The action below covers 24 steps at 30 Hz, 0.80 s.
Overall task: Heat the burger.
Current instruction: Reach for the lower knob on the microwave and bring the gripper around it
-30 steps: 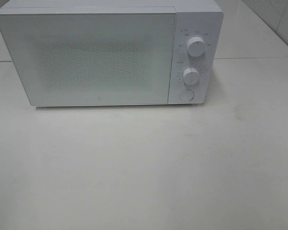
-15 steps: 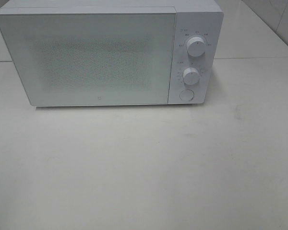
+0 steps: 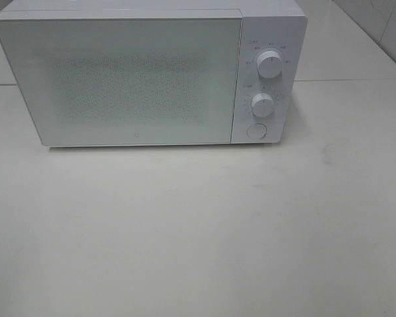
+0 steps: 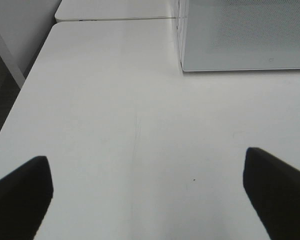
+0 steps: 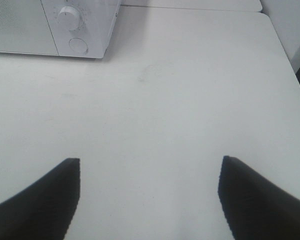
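One microwave (image 3: 138,72) is pretty much the whole show from the high camera. It's white and sits at the back of a pale table (image 3: 198,231) with its door (image 3: 119,79) shut. The control strip is on the right side of it: top knob (image 3: 269,64), lower knob (image 3: 263,105), and a round button (image 3: 255,131) under those. The door's speckled window doesn't let me see inside. The burger doesn't show up in any view, so I honestly can't tell where it is. Neither arm reaches into this shot.

Left wrist cam: the left gripper (image 4: 150,200) hangs over bare tabletop, its two dark fingers (image 4: 20,195) spread wide apart with nothing between them. The microwave's front lower corner is well ahead of it, off toward the right finger's side. A faint thin scratch (image 4: 136,135) runs along the table between the gripper and the microwave.

Right wrist cam: same deal. The right gripper (image 5: 150,200) is wide open and holds nothing, over the table. Well ahead of it, on the left finger's side, you get the microwave's control end with the lower knob and the round button facing the camera. A light grey smudge (image 5: 147,72) marks the table near that corner of the microwave.
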Each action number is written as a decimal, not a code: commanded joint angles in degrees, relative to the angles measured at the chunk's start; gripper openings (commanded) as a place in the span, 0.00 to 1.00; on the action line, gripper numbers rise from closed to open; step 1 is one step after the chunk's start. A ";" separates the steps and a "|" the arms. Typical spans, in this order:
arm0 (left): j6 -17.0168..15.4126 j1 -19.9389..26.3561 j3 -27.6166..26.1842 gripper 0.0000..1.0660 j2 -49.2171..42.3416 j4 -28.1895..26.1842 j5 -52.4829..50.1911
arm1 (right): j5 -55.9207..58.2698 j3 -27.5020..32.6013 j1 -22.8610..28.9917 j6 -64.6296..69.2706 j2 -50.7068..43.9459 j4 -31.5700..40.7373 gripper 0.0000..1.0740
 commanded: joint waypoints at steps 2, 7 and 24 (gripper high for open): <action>-0.52 0.06 0.11 0.92 -1.49 0.17 -0.80 | -0.40 0.00 -0.34 0.06 -1.03 0.11 0.69; -0.52 0.06 0.11 0.92 -1.49 0.17 -0.80 | -0.40 0.00 -0.34 0.06 -1.03 0.06 0.69; -0.52 0.06 0.11 0.92 -1.49 0.17 -0.80 | -8.54 -1.38 -0.34 0.69 8.42 0.52 0.69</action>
